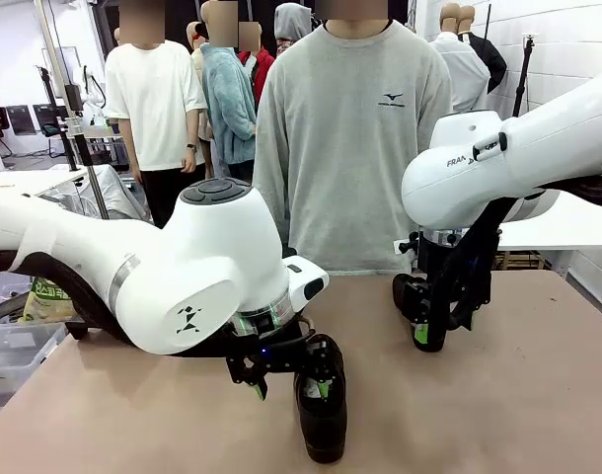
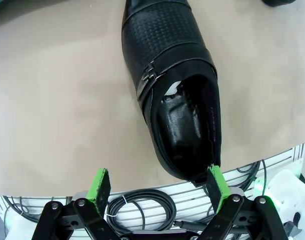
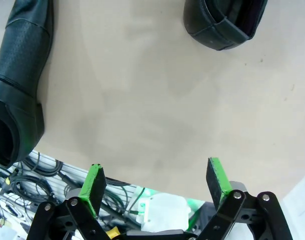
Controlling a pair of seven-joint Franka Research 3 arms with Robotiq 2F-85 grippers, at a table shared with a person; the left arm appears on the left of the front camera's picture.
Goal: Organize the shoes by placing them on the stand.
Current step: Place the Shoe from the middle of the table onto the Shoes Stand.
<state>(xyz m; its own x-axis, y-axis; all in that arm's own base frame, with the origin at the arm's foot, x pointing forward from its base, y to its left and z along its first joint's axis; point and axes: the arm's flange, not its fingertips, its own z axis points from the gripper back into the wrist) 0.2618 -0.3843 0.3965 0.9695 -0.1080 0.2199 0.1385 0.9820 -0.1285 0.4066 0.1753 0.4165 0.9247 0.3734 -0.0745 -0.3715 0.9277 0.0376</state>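
**Left pincer [image 2: 156, 171] wide at a shoe's heel; right pincer [image 3: 153, 164] wide over open tabletop**

Item 1. My left pincer stands spread wide and grips nothing. One black shoe [image 2: 172, 90] lies on the tan table [image 2: 57, 110] ahead of it, toe pointing away. Its heel comes up against the tip of one green pad [image 2: 218, 187]; I cannot confirm contact. The other pad hangs well aside of the shoe.

Item 2. The shoe's mouth faces me. Inside are a black insole and a small white patch near the strap [image 2: 150, 80].

Item 3. Behind the pads, past the table edge, a white wire tray [image 2: 190, 192] holds a coiled black cable [image 2: 147, 195].

Item 4. My right pincer is likewise spread wide, tabletop showing between its pads. The same black shoe [image 3: 17, 85] lies ahead to one side and a second shoe [image 3: 225, 22] far ahead on the other. Both are apart from the pads.
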